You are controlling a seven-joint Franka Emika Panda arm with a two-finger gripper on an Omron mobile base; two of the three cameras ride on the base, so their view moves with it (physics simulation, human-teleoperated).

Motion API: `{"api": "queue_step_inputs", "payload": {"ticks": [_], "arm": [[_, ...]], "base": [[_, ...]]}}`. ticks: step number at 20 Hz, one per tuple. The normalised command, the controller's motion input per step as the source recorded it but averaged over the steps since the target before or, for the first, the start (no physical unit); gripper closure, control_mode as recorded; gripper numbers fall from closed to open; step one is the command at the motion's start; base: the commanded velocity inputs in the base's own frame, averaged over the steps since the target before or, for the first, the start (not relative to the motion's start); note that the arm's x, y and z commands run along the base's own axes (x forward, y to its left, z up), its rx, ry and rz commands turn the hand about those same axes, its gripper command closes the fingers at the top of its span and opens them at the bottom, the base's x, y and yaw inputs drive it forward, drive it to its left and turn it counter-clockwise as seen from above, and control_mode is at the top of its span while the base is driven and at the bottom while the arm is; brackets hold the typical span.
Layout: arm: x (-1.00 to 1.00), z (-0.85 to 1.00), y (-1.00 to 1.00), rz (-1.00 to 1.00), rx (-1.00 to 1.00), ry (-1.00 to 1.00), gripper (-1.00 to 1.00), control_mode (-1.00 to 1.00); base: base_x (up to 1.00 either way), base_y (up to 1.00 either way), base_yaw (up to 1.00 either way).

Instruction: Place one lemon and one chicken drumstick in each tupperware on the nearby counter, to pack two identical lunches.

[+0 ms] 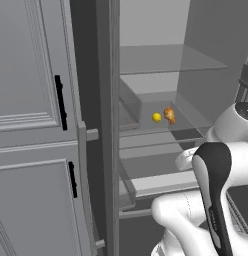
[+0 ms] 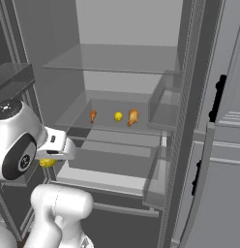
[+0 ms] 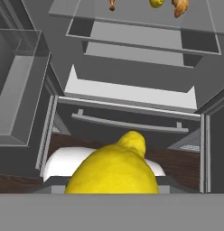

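Right up against my gripper (image 3: 113, 191) sits a lemon (image 3: 114, 169) — big, yellow, pressed in close at the bottom of the hand view. I judge I am grasping it, jaws part closed around it; the fingertips themselves are hidden behind the fruit. From the right base view a sliver of that yellow peeks out under my hand, in front of the open fridge. So the step in hand, as I read it: carrying one lemon out of the fridge toward a tupperware.

Beyond it — the fridge's lower drawers and a pale shelf edge. Further back, on the glass shelf (image 2: 141, 130), a second lemon (image 2: 118, 116) lies between a small chicken drumstick (image 2: 93, 115) and a larger drumstick (image 2: 133, 116), each apart from the next.

The next move calls for turning away to the tabletop and finding the containers; I can't see them from here.
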Motion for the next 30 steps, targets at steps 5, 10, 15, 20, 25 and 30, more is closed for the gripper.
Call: {"api": "queue_step_inputs", "payload": {"ticks": [5,10,15,20,25,30], "arm": [[-0.07,0.0,0.0,0.0,0.0,0.0,1.0,-1.0],[-0.04,0.0,0.0,0.0,0.0,0.0,1.0,1.0],[0.0,0.0,0.0,0.0,0.0,0.0,1.0,1.0],[0.0,0.0,0.0,0.0,0.0,0.0,1.0,1.0],[0.0,0.0,0.0,0.0,0.0,0.0,1.0,1.0],[0.0,0.0,0.0,0.0,0.0,0.0,1.0,1.0]], "base": [[0.0,0.0,0.0],[-0.55,0.0,0.0],[-1.0,0.04,-0.17],[-1.0,0.0,-0.47],[-0.88,0.0,-0.66],[-0.35,-0.13,-0.72]]}}
